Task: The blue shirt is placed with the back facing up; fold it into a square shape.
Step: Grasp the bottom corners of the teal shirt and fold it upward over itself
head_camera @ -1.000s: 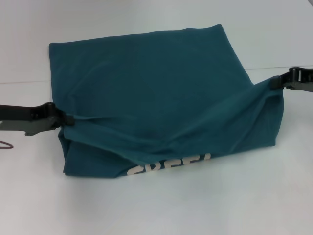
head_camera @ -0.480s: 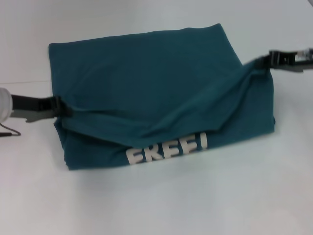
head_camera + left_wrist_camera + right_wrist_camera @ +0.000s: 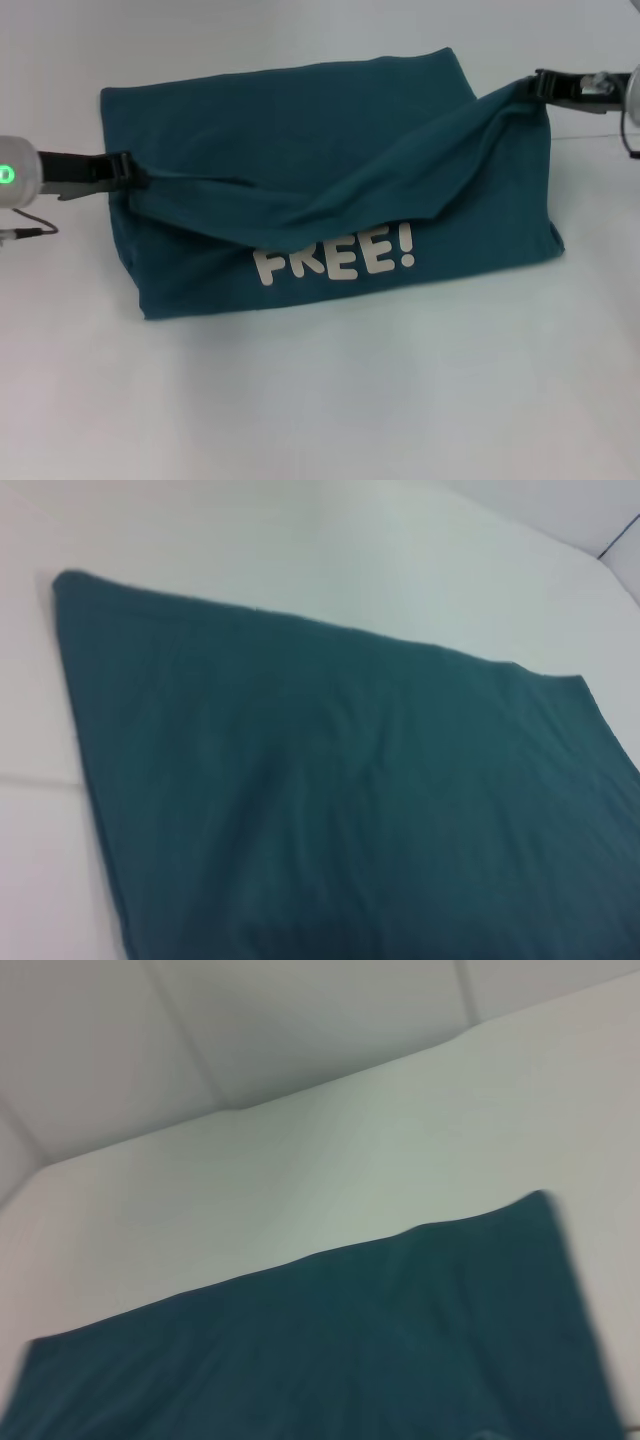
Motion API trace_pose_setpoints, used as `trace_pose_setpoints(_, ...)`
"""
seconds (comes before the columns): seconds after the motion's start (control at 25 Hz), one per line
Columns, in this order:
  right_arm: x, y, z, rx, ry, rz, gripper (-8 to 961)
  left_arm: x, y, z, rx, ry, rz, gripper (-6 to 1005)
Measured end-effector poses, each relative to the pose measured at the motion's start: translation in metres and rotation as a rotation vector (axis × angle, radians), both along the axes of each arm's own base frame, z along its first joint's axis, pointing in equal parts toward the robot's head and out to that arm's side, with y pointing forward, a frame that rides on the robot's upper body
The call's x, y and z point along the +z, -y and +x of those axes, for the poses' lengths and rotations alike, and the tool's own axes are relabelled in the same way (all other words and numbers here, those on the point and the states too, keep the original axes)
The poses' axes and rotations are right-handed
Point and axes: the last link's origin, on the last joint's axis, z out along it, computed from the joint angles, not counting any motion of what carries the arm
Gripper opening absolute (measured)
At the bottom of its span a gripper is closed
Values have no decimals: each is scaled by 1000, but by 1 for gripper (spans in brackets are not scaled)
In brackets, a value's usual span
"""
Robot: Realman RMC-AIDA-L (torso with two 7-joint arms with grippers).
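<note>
You have the blue shirt [image 3: 300, 170] lying across the middle of the white table [image 3: 320, 400], with its near edge lifted and carried toward the far side. The left gripper [image 3: 128, 170] has its jaws closed on the cloth at the shirt's left corner, and the right gripper [image 3: 538, 84] has its jaws pinched on the right corner, held noticeably higher. The raised flap shows the white "FREE!" lettering [image 3: 335, 257] on its underside, and it sags deeply in the middle between your two holds.

Judging from this, you are partway through the fold that brings the near half over the far half.

Watch these risks:
- The right corner rides higher than the left, so the flap may land skewed and the edges will not line up.
- The slack middle could touch down first and trap a crease or a bunched ridge under the fold.
- Each hold looks like a thin pinch at a corner; extra tension between the arms could pull the cloth free on one side.
- Dragging too far could shift the lower layer on the table.

The wrist views show only cloth and table.
</note>
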Motion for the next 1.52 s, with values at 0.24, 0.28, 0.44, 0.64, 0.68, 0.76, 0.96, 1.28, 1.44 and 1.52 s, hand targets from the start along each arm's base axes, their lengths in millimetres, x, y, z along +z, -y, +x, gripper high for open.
trace_pose_setpoints(0.24, -16, -9, 9, -35, 75, 75, 46, -13, -3, -6, -6, -48, 71, 34)
trace_pose_setpoints(0.28, -18, -10, 7, -28, 87, 71, 46, -13, -4, -8, 1, -49, 71, 34)
trace_pose_setpoints(0.44, -19, -16, 0, -5, 114, 69, 46, -12, -4, -10, 11, -49, 77, 34)
trace_pose_setpoints(0.64, -22, -22, -8, 11, 129, 53, 46, -11, -4, -11, 12, -53, 83, 34)
trace_pose_setpoints(0.68, -22, -23, -9, 16, 135, 50, 46, -11, -4, -12, 14, -54, 87, 33)
trace_pose_setpoints(0.76, -24, -25, -13, 28, 145, 43, 45, -11, -4, -13, 17, -56, 91, 33)
trace_pose_setpoints(0.96, -23, -27, -16, 35, 153, 54, 45, -9, -5, -11, 6, -54, 102, 33)
trace_pose_setpoints(1.28, -19, -30, -17, 37, 161, 75, 54, -6, -13, 6, -34, -39, 129, 33)
trace_pose_setpoints(1.44, -25, -30, -12, 25, 179, 90, 59, -10, -15, 10, -52, -52, 132, 40)
trace_pose_setpoints(1.52, -29, -30, -8, 13, 189, 103, 61, -12, -15, 11, -63, -57, 134, 46)
